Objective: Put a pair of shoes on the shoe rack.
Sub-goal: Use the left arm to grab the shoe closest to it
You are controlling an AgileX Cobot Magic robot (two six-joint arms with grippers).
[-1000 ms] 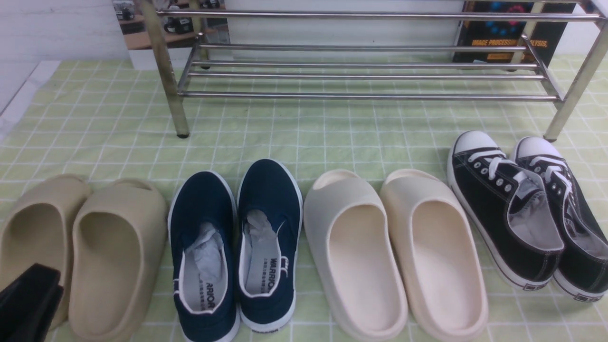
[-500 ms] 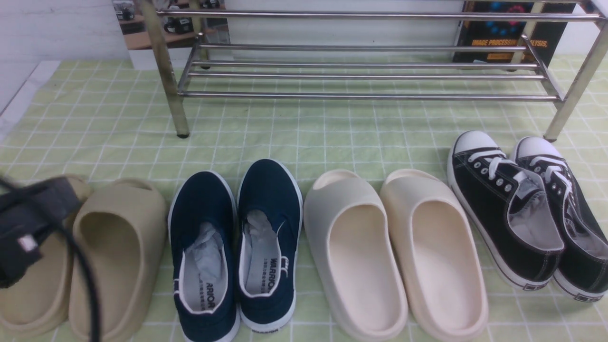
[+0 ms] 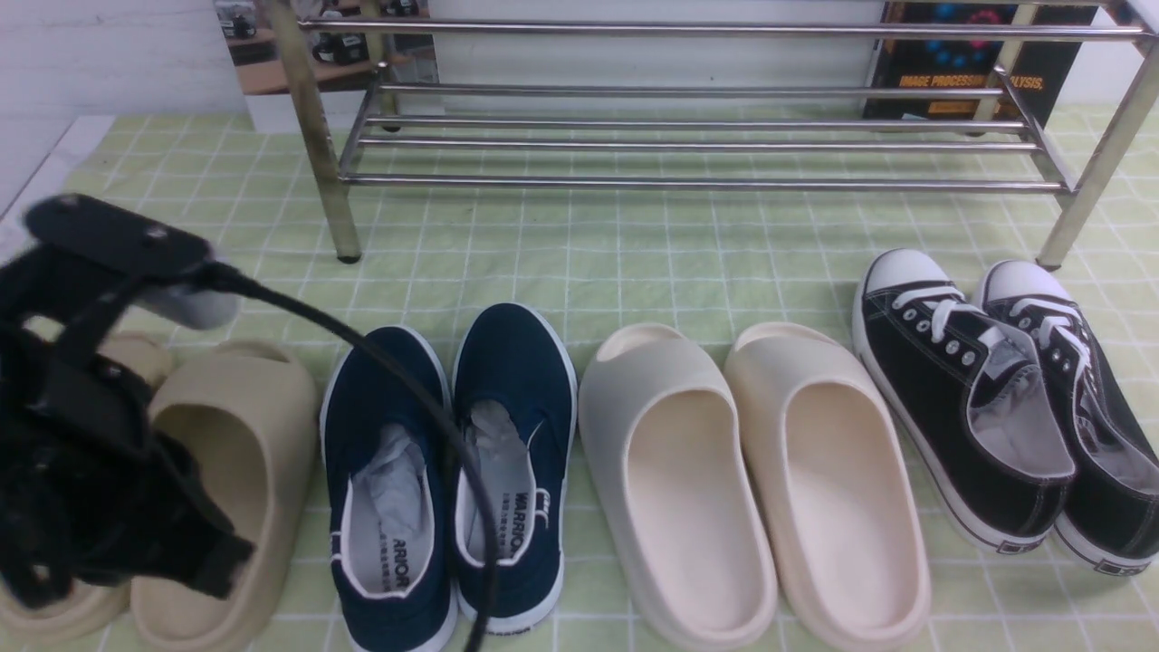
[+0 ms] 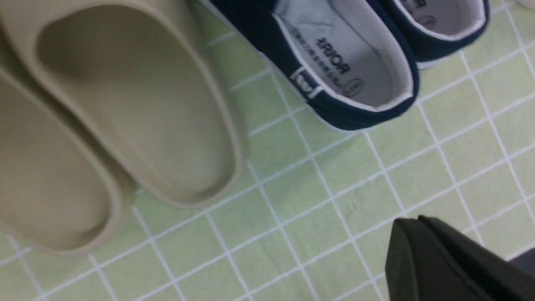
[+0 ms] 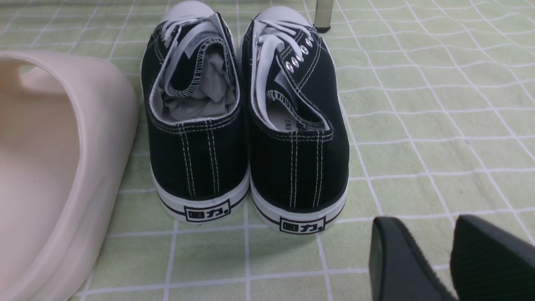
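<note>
front: wide, toward shoe rack (image 3: pixel 706 184) | left wrist: close, shares navy shoes (image 3: pixel 512 362)

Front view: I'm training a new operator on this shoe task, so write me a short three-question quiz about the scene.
1. True or false: the navy slip-ons already sit on the shoe rack.
2. Which pair lies closest to the right gripper? A) beige slides B) black lace-ups C) navy slip-ons
3. How many pairs stand on the green cloth?
Key: 1 false; 2 B; 3 four.
</note>
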